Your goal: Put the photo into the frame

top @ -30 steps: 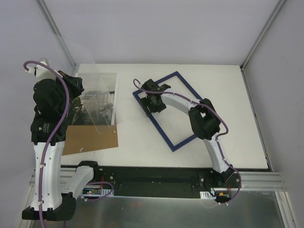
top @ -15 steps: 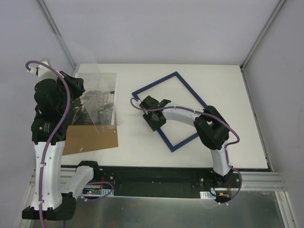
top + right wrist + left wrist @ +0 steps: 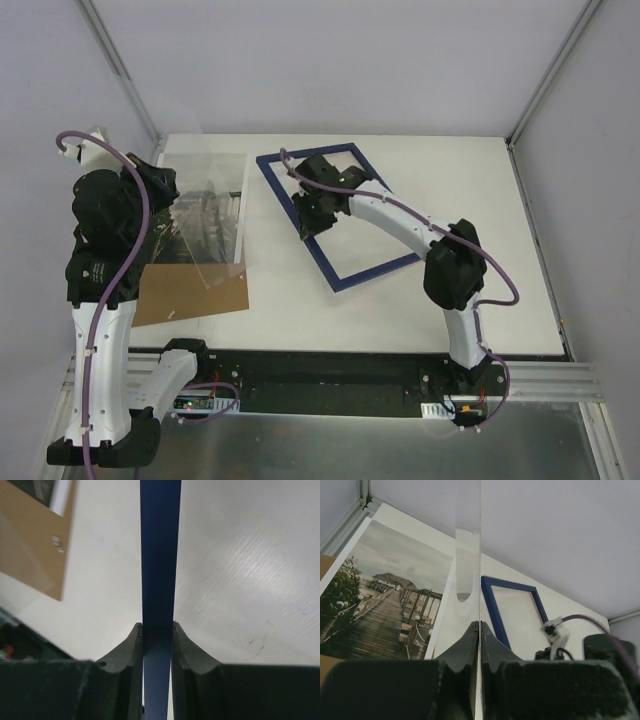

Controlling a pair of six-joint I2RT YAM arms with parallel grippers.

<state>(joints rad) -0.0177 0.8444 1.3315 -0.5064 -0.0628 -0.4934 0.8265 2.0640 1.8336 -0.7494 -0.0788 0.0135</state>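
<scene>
The navy blue frame (image 3: 378, 272) is held raised over the middle of the table, tilted, its opening showing bare table. My right gripper (image 3: 311, 213) is shut on its left bar; in the right wrist view the blue bar (image 3: 160, 555) fills the gap between the fingers (image 3: 158, 627). The photo (image 3: 190, 240) of a boardwalk lies at the left, also seen in the left wrist view (image 3: 380, 605). My left gripper (image 3: 479, 625) is shut on a clear pane (image 3: 215, 195), held raised over the photo and seen edge-on (image 3: 468, 560). The frame (image 3: 492, 605) is beyond it.
A plain brown backing board (image 3: 190, 293) lies at the front left, partly under the photo, and shows in the right wrist view (image 3: 35, 545). Grey walls close the table at the back and sides. A black rail runs along the near edge.
My right gripper has closed on the frame's left bar and lifted the frame. The left arm and its pane have stayed in place.
</scene>
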